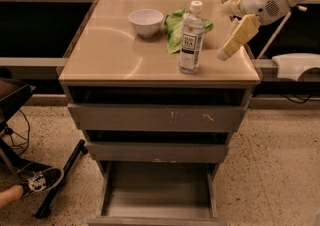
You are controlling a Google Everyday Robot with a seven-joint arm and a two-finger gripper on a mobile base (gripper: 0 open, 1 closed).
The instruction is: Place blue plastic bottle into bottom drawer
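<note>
The blue plastic bottle (191, 37) stands upright on the tan cabinet top (115, 55), right of centre, with its white cap on and its dark label facing me. My gripper (227, 46) hangs over the top's right edge. It points down and to the left, a short way right of the bottle and apart from it, and holds nothing. The bottom drawer (157, 192) is pulled out at floor level and its grey floor is bare.
A white bowl (146, 21) and a green crinkly bag (174, 29) sit behind the bottle. The top drawer (157, 117) and middle drawer (157, 151) are pushed in. A person's shoe (37, 181) and a chair base (60, 180) are on the floor at the left.
</note>
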